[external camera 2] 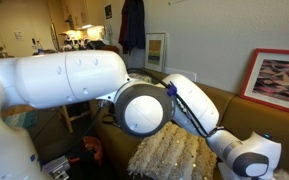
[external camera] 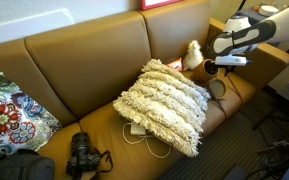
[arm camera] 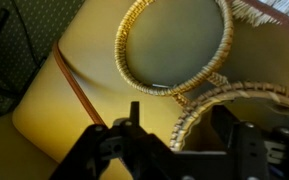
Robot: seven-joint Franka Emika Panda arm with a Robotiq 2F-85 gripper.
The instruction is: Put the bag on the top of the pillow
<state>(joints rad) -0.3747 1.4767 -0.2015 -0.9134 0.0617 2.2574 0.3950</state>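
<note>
On the couch (external camera: 84, 70), a camera (external camera: 81, 155) sits near the pillow (external camera: 169, 105).

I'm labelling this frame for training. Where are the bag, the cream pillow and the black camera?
bag (arm camera: 179, 40), wrist view, inside its round opening.
cream pillow (external camera: 169, 100), in an exterior view, middle of its shaggy face.
black camera (external camera: 82, 155), in an exterior view, its body.

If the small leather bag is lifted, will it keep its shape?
The bag probably holds its shape: its stitched round rim stands open unsupported. Its thin strap lies loose, so it would likely dangle and might snag.
</note>
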